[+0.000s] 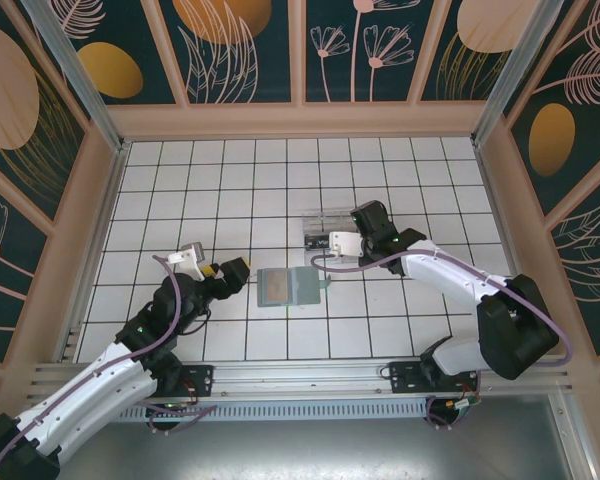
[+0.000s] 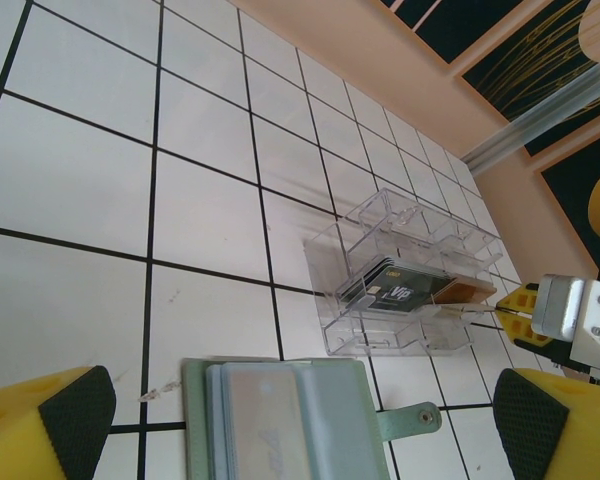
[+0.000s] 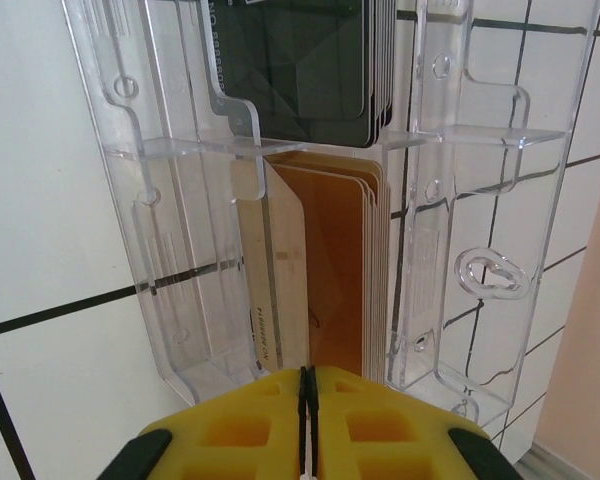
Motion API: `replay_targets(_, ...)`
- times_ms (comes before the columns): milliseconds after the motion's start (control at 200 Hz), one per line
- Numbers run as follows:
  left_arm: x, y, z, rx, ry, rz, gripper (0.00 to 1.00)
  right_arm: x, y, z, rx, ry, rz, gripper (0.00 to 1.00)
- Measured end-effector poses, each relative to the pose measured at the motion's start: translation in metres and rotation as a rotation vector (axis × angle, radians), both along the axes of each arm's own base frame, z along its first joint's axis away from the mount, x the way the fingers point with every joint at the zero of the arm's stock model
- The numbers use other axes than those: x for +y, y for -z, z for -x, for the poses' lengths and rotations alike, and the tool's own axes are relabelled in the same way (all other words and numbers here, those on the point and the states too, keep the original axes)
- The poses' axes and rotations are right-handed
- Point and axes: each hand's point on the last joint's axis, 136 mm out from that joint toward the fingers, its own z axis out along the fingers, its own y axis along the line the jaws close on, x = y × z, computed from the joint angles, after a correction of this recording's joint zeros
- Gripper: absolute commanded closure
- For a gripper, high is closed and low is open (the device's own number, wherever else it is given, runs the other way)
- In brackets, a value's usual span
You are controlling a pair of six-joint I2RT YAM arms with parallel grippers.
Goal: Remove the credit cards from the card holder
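The grey-green card holder (image 1: 290, 287) lies open on the white tiles, green tab (image 2: 415, 418) to its right. A pale credit card (image 2: 265, 420) shows in its sleeve. My left gripper (image 1: 223, 268) hovers at the holder's left side, open, its yellow fingers (image 2: 50, 420) wide apart with nothing between them. My right gripper (image 3: 308, 385) is at the near end of the clear plastic box (image 1: 325, 225), jaws together on the edge of a pale credit card (image 3: 270, 290). That card leans inside the box's near compartment.
The clear box (image 3: 460, 200) holds a stack of dark cards (image 3: 300, 70) in the far compartment and orange-brown cards (image 3: 340, 270) in the near one. Peach walls and metal posts ring the tiled floor. Open tiles lie behind and left of the box.
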Motion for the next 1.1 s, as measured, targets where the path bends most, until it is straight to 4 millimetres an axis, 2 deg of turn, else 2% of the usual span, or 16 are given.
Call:
replay_targets(215, 0.000, 0.001, 0.000, 0.004, 0.000, -0.003, 0.02, 0.002, -0.002, -0.007, -0.025, 0.004, -0.014, 0.76)
replay_targets(525, 0.000, 0.004, 0.000, 0.008, 0.000, -0.007, 0.01, 0.004, -0.004, -0.015, -0.040, 0.028, -0.035, 0.74)
replay_targets(766, 0.000, 0.016, -0.001, 0.043, -0.004, -0.037, 0.02, 0.020, -0.041, -0.022, -0.080, 0.153, -0.235, 0.74)
replay_targets(1101, -0.002, 0.053, -0.004, 0.156, -0.005, -0.124, 0.01, 0.044, -0.108, 0.001, 0.012, 0.469, -0.842, 0.73)
